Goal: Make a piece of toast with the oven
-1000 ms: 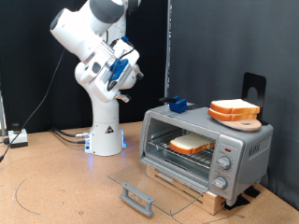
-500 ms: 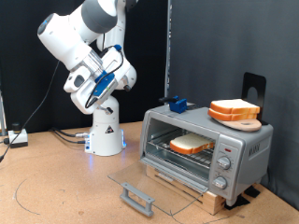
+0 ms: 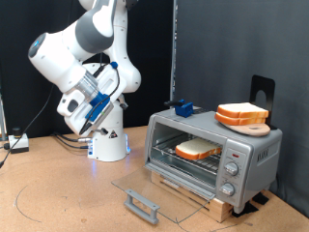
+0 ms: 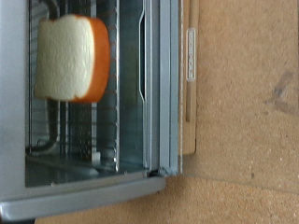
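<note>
Black curtain hangs behind the whole scene, and below it a brown, cork-like bench (image 3: 58, 198) fills the lower part of the exterior view, marked with a thin curved line at the lower left. Cables run along the bench at the left edge toward a small white box.

At the right of the exterior view the oven (image 3: 253, 155) stands on a low wooden board, its glass door (image 3: 159, 193) folded down flat onto the bench with the bar handle (image 3: 141, 205) at the lower centre. Two round knobs sit in a column on its right front panel. Inside, on the wire rack (image 3: 183, 159), lies the piece of toast (image 3: 198, 149), pale on top with a tan crust. On the oven's roof a stack of bread slices (image 3: 242, 113) rests on a wooden plate, with a small blue object (image 3: 182, 108) just to the left of it.

The white robot arm (image 3: 82, 68) rises from its base at centre left and bends over to the upper left of the frame, well apart from the oven. Its gripper (image 3: 90, 109) is blurred there, but the fingers are spread fully open; nothing shows between them.

The wrist view shows the open oven and the slice on its rack. A small brand badge shows on the oven door frame there.
</note>
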Tool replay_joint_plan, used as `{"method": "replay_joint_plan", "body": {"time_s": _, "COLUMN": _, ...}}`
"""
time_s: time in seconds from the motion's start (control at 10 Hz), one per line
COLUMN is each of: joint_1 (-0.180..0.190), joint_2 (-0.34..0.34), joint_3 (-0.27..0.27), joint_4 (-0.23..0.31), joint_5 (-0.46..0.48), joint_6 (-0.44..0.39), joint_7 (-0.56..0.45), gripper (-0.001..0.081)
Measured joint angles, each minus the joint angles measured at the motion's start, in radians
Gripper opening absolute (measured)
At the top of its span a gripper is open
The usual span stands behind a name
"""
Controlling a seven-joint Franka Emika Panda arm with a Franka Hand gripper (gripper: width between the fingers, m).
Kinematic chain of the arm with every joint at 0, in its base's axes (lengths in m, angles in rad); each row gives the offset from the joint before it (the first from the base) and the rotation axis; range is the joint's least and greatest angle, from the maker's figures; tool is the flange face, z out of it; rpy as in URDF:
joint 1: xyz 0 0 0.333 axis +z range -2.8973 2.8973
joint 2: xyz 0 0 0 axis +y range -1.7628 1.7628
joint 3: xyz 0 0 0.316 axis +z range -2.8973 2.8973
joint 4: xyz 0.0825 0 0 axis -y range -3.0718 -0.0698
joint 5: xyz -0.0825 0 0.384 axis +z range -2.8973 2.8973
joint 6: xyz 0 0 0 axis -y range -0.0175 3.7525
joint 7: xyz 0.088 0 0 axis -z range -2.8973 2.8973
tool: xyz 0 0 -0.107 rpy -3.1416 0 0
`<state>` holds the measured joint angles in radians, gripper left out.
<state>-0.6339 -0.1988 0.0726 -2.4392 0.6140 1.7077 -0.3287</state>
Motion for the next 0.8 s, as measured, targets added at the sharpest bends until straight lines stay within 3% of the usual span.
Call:
{"method": "replay_joint_plan", "body": {"time_s": 0.1, "joint_1": -0.001, "joint_2": 0.05, "joint_3": -0.006, "joint_4": 0.027, "joint_5": -0.036, "joint_6": -0.009, "joint_7": -0.019, "gripper": 0.0807}}
{"method": "replay_joint_plan", "body": {"time_s": 0.3, "joint_1": 0.001, "joint_2": 0.079, "joint_3": 0.0, "joint_4": 0.016, "joint_5": -0.042, "joint_6": 0.106, "joint_7": -0.054, "gripper": 0.0807}}
{"method": "replay_joint_plan", "body": {"time_s": 0.4, "joint_1": 0.0, "joint_2": 0.081, "joint_3": -0.001, "joint_4": 0.018, "joint_5": -0.042, "joint_6": 0.083, "joint_7": -0.051, "gripper": 0.0807}}
{"method": "replay_joint_plan", "body": {"time_s": 0.6, "joint_1": -0.004, "joint_2": 0.118, "joint_3": -0.016, "joint_4": 0.05, "joint_5": -0.049, "joint_6": -0.067, "joint_7": -0.062, "gripper": 0.0807}}
{"method": "replay_joint_plan", "body": {"time_s": 0.8, "joint_1": -0.007, "joint_2": 0.192, "joint_3": -0.023, "joint_4": 0.065, "joint_5": -0.044, "joint_6": -0.102, "joint_7": -0.053, "gripper": 0.0807}}
